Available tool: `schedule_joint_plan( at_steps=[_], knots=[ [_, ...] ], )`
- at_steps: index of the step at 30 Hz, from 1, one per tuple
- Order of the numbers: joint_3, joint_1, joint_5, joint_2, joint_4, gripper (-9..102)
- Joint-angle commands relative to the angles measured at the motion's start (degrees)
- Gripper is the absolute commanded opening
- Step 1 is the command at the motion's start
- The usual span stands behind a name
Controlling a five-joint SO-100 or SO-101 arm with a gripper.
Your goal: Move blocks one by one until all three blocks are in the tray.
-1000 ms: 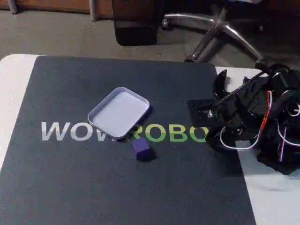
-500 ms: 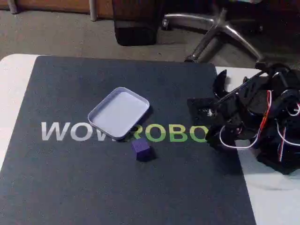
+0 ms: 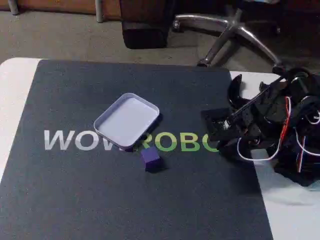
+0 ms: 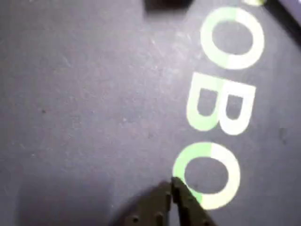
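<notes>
A white bench (image 3: 12, 85) is seen in the fixed view, covered for the most part by a dark grey mat (image 3: 100, 200) printed with large "WOWROBO" lettering (image 3: 75, 141), white at the left and green at the right. The pale lavender tray (image 3: 127, 120) is set on the mat, turned at an angle, over the middle of the lettering; nothing is seen inside it. One purple-blue block (image 3: 150, 157) lies on the mat just below the tray's lower corner, close to it but outside the rim, casting a small shadow to its right. The black arm (image 3: 272, 125), with white and red wiring, is folded low at the right edge of the bench, well apart from block and tray. In the wrist view the hand (image 4: 171, 188) enters from the bottom edge, its two dark tips pressed together with no gap and nothing between them, hovering close over the mat beside the green and white "O" (image 4: 207, 174). The same mat lettering runs up the right of the wrist view, blurred, and a dark shape at the top edge cannot be identified. Beyond the bench, a dull carpeted floor (image 3: 60, 35) is seen, with the chrome star base of an office chair (image 3: 230, 30) at upper right, a dark box-like object (image 3: 145, 25) at top centre and a wooden skirting strip (image 3: 55, 6) along the top left.
</notes>
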Motion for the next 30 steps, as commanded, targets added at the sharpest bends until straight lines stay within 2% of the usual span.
schedule_joint_plan(
  at_steps=[1,10,15,18,22,25,30],
  knots=[
    [-0.09,1.14,-1.14,-0.09,0.53,-5],
    [-0.09,2.55,-2.72,-0.09,0.35,-6],
    [-2.29,4.57,-6.59,-0.18,-2.46,-8],
    [-9.32,4.48,-8.61,-0.18,2.55,-8],
    [-19.34,1.14,-6.24,-1.32,5.45,-7],
    [-27.33,-1.93,-1.67,-9.40,6.68,-7],
    [-47.72,-7.21,8.70,-34.72,10.99,-6]
  ],
)
